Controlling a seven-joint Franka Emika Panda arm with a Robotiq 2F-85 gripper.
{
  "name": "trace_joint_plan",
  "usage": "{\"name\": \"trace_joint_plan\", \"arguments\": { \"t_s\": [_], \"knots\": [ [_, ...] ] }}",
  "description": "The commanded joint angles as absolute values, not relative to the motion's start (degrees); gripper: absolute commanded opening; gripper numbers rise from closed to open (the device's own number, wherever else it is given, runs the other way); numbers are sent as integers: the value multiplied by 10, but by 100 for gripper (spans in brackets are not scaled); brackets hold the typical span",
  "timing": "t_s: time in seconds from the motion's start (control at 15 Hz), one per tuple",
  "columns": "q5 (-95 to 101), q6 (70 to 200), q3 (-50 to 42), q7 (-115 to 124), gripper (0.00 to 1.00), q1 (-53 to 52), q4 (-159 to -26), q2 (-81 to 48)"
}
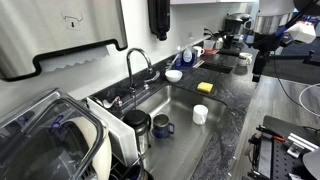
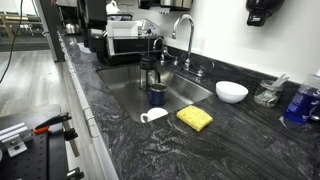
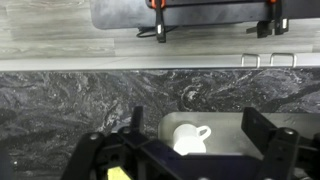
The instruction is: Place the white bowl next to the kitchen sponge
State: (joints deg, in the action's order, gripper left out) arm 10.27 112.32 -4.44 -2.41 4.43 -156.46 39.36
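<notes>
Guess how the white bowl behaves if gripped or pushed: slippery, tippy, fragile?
The white bowl looks smooth, so probably slick at the rim. Wide and shallow: unlikely to tip, likely slides on the counter. Possibly ceramic, so breakable.

From my console, the small round white ceramic bowl (image 2: pixel 232 91) reads plain and unpatterned, and the flat rectangular sponge block (image 2: pixel 195 118) is bright yellow. The stone countertop (image 2: pixel 150 150) is dark grey, marbled with pale veins. The metal sink basin (image 2: pixel 185 92) is dull silver-grey, the ceramic mug (image 2: pixel 157 95) dark blue, the handled cup (image 2: pixel 153 116) white, and the plastic bottle (image 2: pixel 299 104) translucent blue.
</notes>
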Motion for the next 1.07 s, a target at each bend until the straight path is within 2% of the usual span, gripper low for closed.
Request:
{"name": "trace_joint_plan", "arguments": {
  "t_s": [0.0, 0.4, 0.73, 1.0],
  "knots": [
    [135, 1185, -61, -94, 100, 41, -1515, 292],
    [152, 1212, -92, -268, 100, 30, -1430, 178],
    [138, 1187, -114, -451, 100, 23, -1375, 136],
    [144, 1196, -103, -448, 100, 36, -1381, 144]
  ]
}}
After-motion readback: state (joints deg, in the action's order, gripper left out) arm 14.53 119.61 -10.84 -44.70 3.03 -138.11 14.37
